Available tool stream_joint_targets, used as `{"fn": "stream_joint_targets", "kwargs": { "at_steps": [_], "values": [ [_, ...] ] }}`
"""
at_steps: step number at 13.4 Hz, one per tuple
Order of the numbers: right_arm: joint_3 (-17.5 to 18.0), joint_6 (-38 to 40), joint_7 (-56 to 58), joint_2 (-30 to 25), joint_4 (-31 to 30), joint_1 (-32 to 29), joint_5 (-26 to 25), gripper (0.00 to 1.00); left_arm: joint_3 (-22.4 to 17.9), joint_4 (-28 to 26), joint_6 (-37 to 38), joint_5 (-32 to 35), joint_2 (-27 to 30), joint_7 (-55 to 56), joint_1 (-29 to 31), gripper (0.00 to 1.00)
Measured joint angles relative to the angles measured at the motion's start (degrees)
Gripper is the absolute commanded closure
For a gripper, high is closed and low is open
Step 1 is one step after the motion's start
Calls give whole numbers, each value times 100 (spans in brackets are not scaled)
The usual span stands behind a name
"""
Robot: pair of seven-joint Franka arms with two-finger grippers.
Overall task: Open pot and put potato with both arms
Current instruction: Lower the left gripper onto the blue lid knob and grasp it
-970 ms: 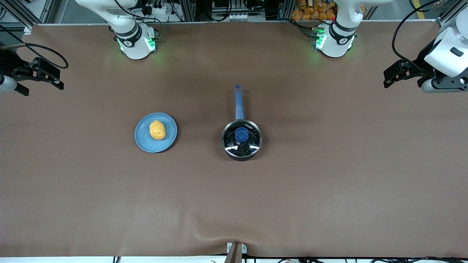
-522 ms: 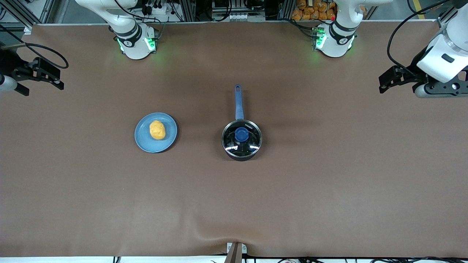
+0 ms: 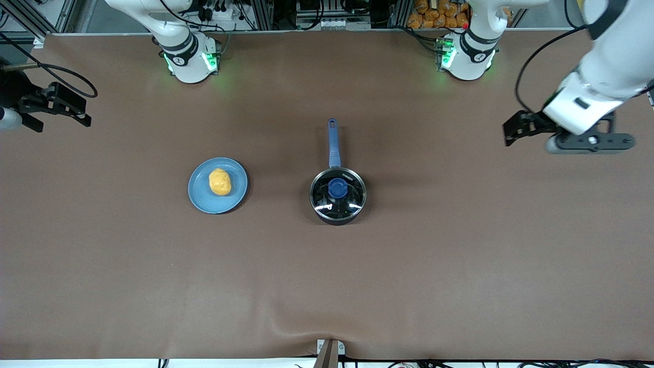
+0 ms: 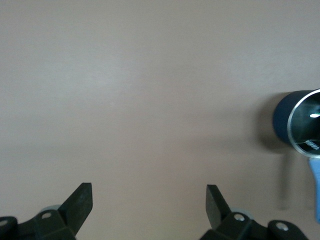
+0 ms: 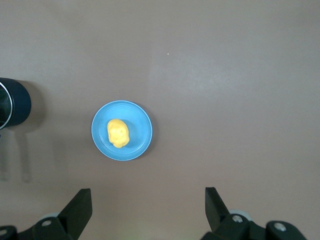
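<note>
The black pot [image 3: 337, 194] stands mid-table with its clear glass lid and blue knob [image 3: 336, 188] on it; its blue handle [image 3: 333, 143] points toward the arms' bases. The yellow potato [image 3: 219, 181] lies on a blue plate [image 3: 236, 200] beside the pot, toward the right arm's end. My left gripper [image 3: 511, 134] is open and empty, in the air over bare table at the left arm's end. My right gripper [image 3: 82, 115] is open and empty at the right arm's end. The right wrist view shows the potato [image 5: 118, 132] and the plate [image 5: 141, 131]; the left wrist view shows the pot's edge [image 4: 300, 124].
The brown mat [image 3: 460, 255] covers the whole table. The two arm bases [image 3: 189, 56] stand along the edge farthest from the front camera. A small clamp [image 3: 329, 352] sits at the table edge nearest the front camera.
My left arm has swung inward from its end of the table toward the pot and come lower in the front view. The right arm has barely moved. Pot, lid and potato are unmoved.
</note>
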State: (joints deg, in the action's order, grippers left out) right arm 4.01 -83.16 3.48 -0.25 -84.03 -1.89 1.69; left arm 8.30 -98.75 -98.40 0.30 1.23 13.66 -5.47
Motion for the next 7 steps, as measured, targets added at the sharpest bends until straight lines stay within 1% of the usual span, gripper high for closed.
{"fn": "stream_joint_targets", "kwargs": {
  "at_steps": [3, 6, 7],
  "values": [
    [4, 25, -20, 0, 0, 0, 2, 0, 626, 48, -285, -1, -282, 876, -59, 0],
    [8, 35, -24, 1, 0, 0, 3, 0, 1222, 397, -435, -1, -700, 1510, -83, 0],
    [10, 37, -26, 1, 0, 1, 4, 0, 1345, 504, -562, 0, -874, 1626, -147, 0]
  ]
}}
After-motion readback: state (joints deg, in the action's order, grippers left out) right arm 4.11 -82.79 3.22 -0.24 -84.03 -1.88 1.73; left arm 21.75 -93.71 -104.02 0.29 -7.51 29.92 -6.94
